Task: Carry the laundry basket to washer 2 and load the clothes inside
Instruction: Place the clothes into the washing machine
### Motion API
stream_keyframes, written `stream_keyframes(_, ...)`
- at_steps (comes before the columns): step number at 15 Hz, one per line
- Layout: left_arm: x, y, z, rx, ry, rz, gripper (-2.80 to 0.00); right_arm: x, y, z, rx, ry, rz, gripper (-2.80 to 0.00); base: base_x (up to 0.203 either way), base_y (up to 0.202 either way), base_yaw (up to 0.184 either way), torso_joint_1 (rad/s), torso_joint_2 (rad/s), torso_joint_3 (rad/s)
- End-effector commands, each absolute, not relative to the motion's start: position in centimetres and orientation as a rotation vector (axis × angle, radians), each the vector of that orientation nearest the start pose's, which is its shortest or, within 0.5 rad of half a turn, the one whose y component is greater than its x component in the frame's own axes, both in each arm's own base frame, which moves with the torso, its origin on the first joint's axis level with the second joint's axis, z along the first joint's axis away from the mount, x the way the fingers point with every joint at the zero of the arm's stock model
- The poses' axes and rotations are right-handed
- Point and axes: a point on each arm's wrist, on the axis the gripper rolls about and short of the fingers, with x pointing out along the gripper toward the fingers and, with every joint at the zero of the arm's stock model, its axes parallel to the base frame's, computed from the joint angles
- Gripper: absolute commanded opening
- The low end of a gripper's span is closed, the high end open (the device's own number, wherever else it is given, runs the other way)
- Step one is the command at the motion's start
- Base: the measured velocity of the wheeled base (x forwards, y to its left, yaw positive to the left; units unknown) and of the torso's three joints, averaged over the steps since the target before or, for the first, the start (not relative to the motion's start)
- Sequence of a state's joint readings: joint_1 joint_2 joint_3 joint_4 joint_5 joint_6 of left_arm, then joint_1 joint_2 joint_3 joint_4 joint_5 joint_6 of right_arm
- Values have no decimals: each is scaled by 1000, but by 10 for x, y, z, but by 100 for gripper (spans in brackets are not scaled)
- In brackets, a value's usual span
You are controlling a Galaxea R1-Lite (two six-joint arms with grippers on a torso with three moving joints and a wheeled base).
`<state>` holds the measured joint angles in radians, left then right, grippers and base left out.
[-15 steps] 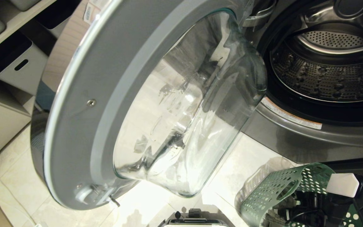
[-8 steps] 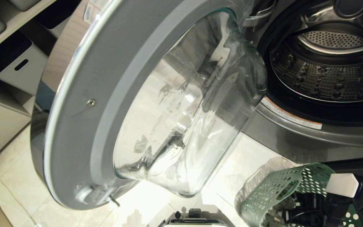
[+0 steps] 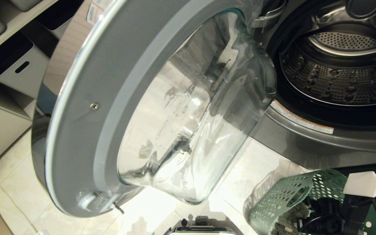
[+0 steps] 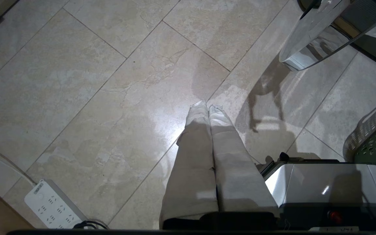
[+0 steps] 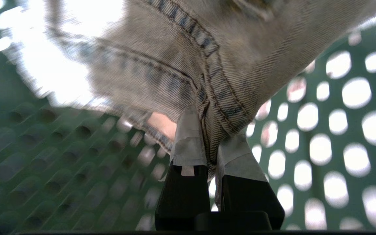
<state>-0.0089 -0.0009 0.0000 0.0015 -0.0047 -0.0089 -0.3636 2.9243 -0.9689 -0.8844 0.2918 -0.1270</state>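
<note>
My head camera looks forward and down, close against the open washer door (image 3: 162, 107), the drum (image 3: 335, 75) at upper right and the green basket (image 3: 292, 195) at lower right. My left wrist camera faces straight down at the floor tiles (image 4: 109, 81), the basket's rim at its right edge. My right wrist camera sits inside that basket (image 5: 338, 130), pressed close to denim cloth (image 5: 191, 58).
</note>
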Motion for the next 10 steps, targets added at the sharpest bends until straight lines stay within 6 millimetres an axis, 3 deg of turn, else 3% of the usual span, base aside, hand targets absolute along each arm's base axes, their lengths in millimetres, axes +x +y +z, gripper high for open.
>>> stream_keyframes(1,-23,0,75,-9,2,-14,-280,326,-117,-168,219,978,5,-280,0,0,0,0,0,0)
stream_keyframes(5,-23,0,75,-9,2,-14,-280,298,-107,-90,221,958,19,-280,0,0,0,0,0,0)
stream_keyframes(10,-23,0,75,-9,2,-14,-280,244,-87,-6,163,870,5,-280,0,0,0,0,0,0)
